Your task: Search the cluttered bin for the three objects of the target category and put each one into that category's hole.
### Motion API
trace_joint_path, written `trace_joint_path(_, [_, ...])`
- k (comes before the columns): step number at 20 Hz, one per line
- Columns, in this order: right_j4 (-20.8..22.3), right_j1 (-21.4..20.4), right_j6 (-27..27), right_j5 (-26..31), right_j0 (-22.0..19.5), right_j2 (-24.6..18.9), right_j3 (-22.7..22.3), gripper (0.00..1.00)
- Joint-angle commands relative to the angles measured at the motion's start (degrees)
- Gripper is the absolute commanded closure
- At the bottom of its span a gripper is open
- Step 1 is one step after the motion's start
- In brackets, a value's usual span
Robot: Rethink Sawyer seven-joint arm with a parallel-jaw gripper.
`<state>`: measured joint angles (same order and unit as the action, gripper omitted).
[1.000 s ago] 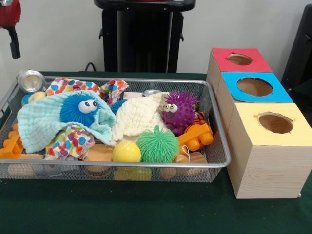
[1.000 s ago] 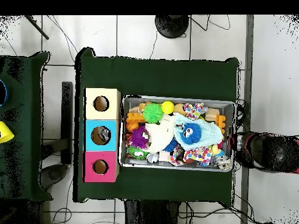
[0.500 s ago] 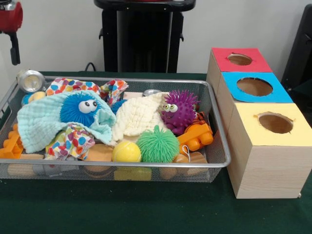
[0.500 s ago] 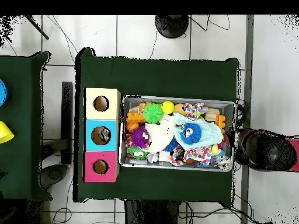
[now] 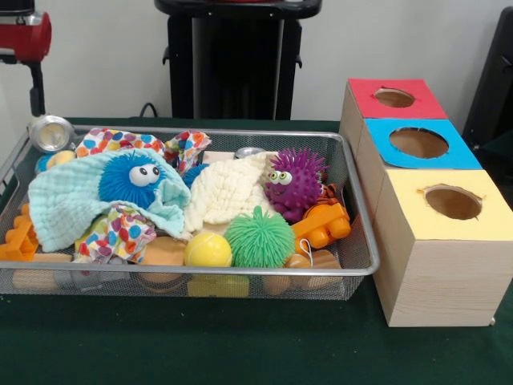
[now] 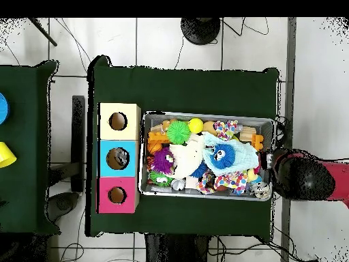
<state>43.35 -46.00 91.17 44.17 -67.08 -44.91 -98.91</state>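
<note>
Desk (image 5: 240,353) under green cloth carries the cluttered bin (image 5: 362,241) at frame centre, and the three-hole wooden box to its right, whose blue hole (image 5: 418,143) sits in the middle. Cloths (image 5: 68,204) bury much of the bin; one silvery can (image 5: 50,132) shows at its upper left corner, another's rim (image 5: 249,151) peeks out beside the purple spiky ball (image 5: 293,181). The arm (image 5: 24,36) hangs at upper left; whether its jaws are spread, I cannot tell. Risk: the cloths may snag and drag toys out during the search.

A robot lab (tiled floor (image 6: 170,48), cables, pedestal (image 5: 236,56) at table (image 5: 240,353)).
</note>
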Motion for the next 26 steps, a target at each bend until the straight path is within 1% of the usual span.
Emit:
trace_joint_path(1, [2.4,-0.7,-6.6,-2.3,1.3,0.9,-5.9,0.00])
trace_joint_path(6, [1.8,-0.9,-5.8,-2.2,1.6,1.0,-6.7,0.00])
trace_joint_path(11, [1.9,-0.1,-5.3,-2.5,1.9,1.1,-6.5,0.00])
trace_joint_path(18, [2.6,1.7,-5.2,-5.2,0.4,1.3,-8.1,0.00])
trace_joint_path(26, [3.3,2.1,-4.2,-8.0,-0.4,2.1,-10.4,0.00])
